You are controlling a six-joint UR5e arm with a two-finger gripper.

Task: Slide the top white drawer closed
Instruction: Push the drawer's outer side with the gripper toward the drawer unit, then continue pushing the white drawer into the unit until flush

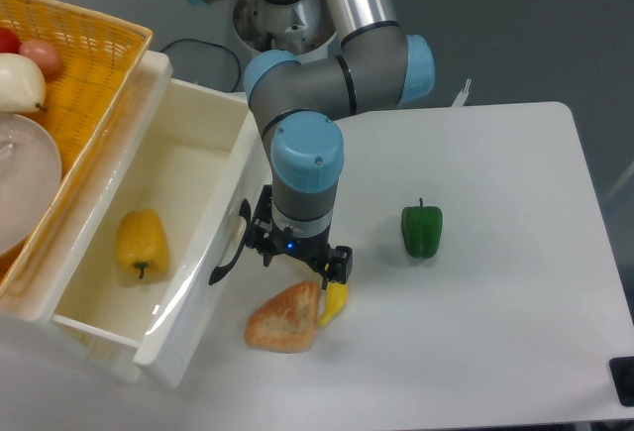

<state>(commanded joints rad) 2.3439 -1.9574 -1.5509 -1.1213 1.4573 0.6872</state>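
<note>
At the far left, a yellow wicker basket (94, 50) is seen on top of the cabinet, with a white bowl (22, 183) and some round produce (20, 79) lying in it. Just below and to the right of the basket, the top white drawer (188, 168) is found pulled well out over the desk (495, 282), its glossy interior open to view. A yellow bell pepper (139, 243) is seen lying on the drawer's floor, nearer the left wall. The black curved handle (228, 251) is fixed to the drawer's front face, which is turned toward the robot.

The pincer (295, 265) is held directly beside that front face, pointing downward, with its left side against or very nearly against the handle; actual contact cannot be confirmed. Its fingers are visible below the blue-capped wrist (305, 159) and are spread wide, and nothing is seen gripped between them.

Just below the pincer, a slice of toasted bread (285, 318) is seen lying on the desk, with a small yellow item (336, 302) touching its right edge. Farther right, well apart from the arm, a green bell pepper (421, 229) is seen on the desk. At the bottom right corner a dark object (624, 379) is cut off by the frame.
</note>
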